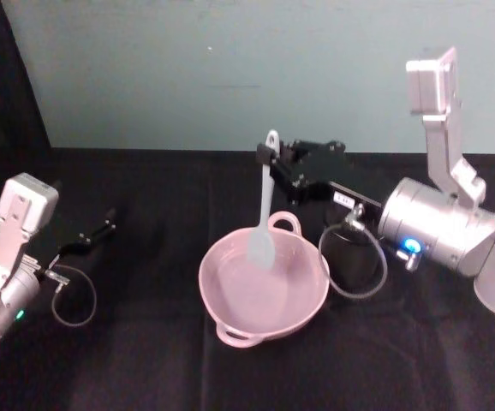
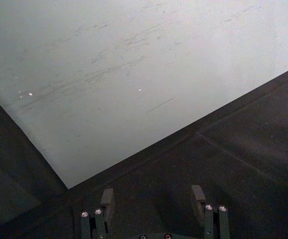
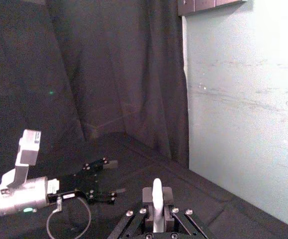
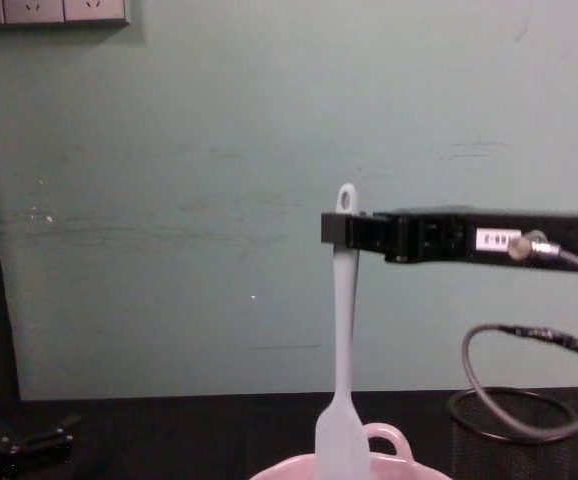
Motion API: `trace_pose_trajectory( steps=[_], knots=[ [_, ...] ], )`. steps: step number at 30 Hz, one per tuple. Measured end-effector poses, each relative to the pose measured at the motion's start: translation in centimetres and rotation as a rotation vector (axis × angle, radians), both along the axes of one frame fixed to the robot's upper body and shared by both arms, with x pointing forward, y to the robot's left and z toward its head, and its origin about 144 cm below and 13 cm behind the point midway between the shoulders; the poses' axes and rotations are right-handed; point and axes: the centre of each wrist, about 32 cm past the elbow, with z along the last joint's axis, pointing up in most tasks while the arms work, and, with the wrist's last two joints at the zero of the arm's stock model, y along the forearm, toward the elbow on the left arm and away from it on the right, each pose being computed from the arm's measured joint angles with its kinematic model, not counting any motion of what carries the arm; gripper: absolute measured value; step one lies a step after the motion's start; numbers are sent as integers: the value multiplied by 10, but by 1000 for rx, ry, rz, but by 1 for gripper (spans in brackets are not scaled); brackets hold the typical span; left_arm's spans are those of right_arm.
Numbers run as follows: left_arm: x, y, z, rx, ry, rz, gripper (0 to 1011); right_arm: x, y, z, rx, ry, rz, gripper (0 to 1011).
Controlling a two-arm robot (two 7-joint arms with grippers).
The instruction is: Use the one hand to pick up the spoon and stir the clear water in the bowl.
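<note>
Your left hand (image 1: 104, 229) lies parked low on the black surface (image 1: 145, 360) at the far left, fingers spread and empty, well apart from the work, so no trouble comes from there. Moving right, the pink bowl (image 1: 205, 282) sits at the middle with its water barely visible, and the spoon (image 1: 263, 210) hangs nearly upright over its far side, the blade down near the loop handle on the rim. Whether the blade is wetted yet, you cannot tell. That closeness is your first risk: a wide stirring circle would knock the blade against the far wall and shove or tip the light bowl, slopping water onto the cloth. Your right hand (image 1: 267, 157) reaches in level from the right and pinches the spoon at the very top of the handle, just under the hole. With so short a hold and so long a lever, drag from the water could swivel the spoon between the fingers or pull it free. Further right, the black mesh cup (image 4: 514, 425) stands just beside the bowl under the arm, and the grey cable (image 4: 466, 372) loops low there; dropping the wrist could snag either.
</note>
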Motion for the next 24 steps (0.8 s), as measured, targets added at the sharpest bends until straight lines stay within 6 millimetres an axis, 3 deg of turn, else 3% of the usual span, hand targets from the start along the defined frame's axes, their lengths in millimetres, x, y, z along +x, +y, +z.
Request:
trace_pose_trajectory(
  steps=[11, 24],
  knots=[
    [0, 0, 0, 0, 0, 0, 1005, -10, 3, -24, -23, -12, 21, 118],
    [0, 0, 0, 0, 0, 0, 1005, -12, 10, -33, -75, -10, 33, 118]
  ],
)
